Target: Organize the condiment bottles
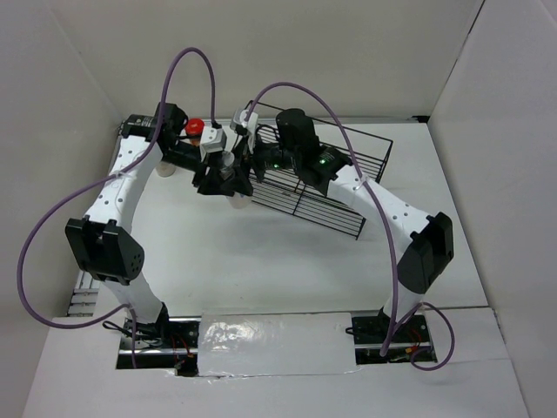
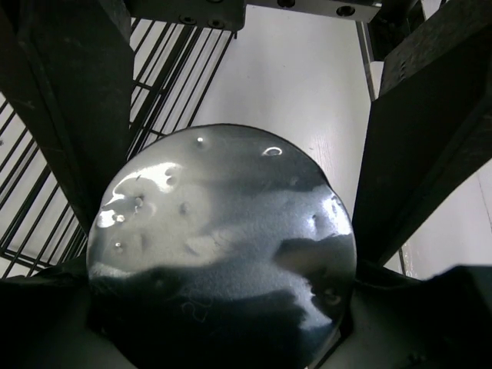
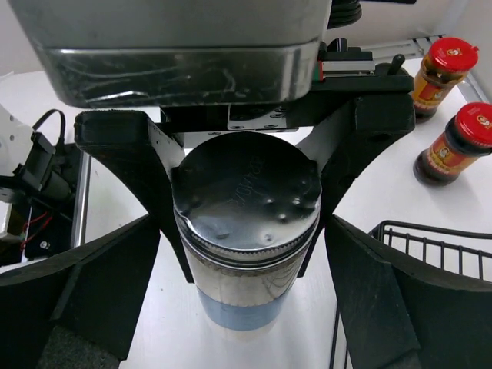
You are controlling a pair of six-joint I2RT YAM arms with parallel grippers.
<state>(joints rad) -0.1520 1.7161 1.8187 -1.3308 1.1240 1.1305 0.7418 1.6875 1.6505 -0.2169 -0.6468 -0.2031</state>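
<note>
your left gripper [image 1: 224,174] is pinching the clear bottle with the shiny silver cap [image 3: 244,223], just beside the black wire basket [image 1: 331,213]. your right gripper [image 1: 258,163] is spread wide, facing it.

And here's the flat white tabletop [image 1: 261,261], matte and softly, evenly lit. Behind the table stands a plain white back wall panel [image 1: 331,52]. On the table's left rises a white left side panel [image 1: 43,131], and on its right a white right side panel [image 1: 509,131]. Along the table's near edge, a glossy clear film strip [image 1: 274,341] catches glare.
</note>
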